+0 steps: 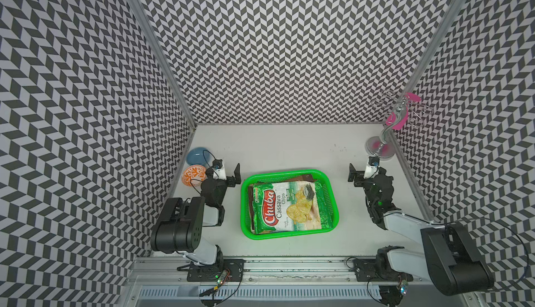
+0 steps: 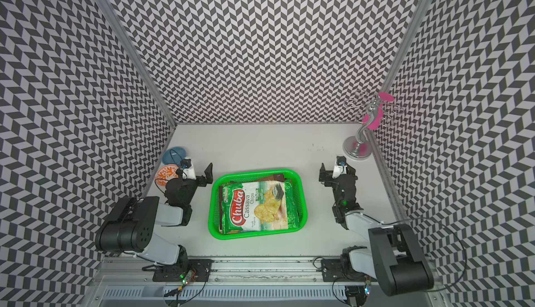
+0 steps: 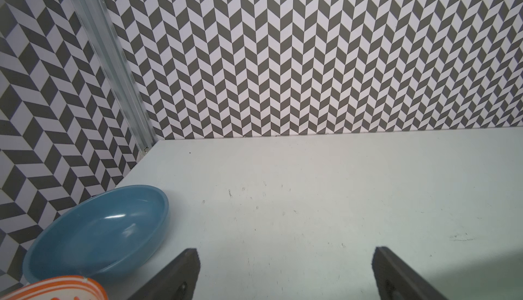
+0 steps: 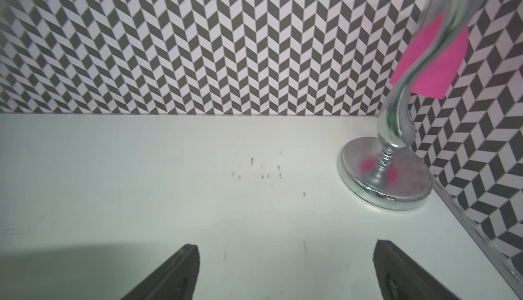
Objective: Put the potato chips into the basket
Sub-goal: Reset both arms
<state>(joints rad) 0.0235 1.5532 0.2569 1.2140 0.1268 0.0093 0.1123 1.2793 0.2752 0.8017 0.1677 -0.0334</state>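
The bright green basket (image 1: 245, 204) (image 2: 212, 204) sits mid-table between my two arms. The potato chips lie stacked inside it; the top bag is green-white "Chuba" (image 1: 289, 207) (image 2: 257, 205), and brown edges of other bags (image 1: 301, 177) peek out beneath it. My left gripper (image 1: 227, 169) (image 2: 198, 168) (image 3: 285, 252) hovers open and empty just left of the basket's far corner, over bare table. To the basket's right, my right gripper (image 1: 363, 168) (image 2: 332, 166) (image 4: 286, 245) is open too, nothing between its fingers.
A blue bowl (image 1: 198, 155) (image 3: 99, 233) and an orange patterned bowl (image 1: 192, 175) (image 3: 56, 287) rest by the left wall, close to my left gripper. A chrome stand (image 1: 379, 146) (image 4: 387, 176) with pink tags occupies the back right corner. Patterned walls enclose three sides.
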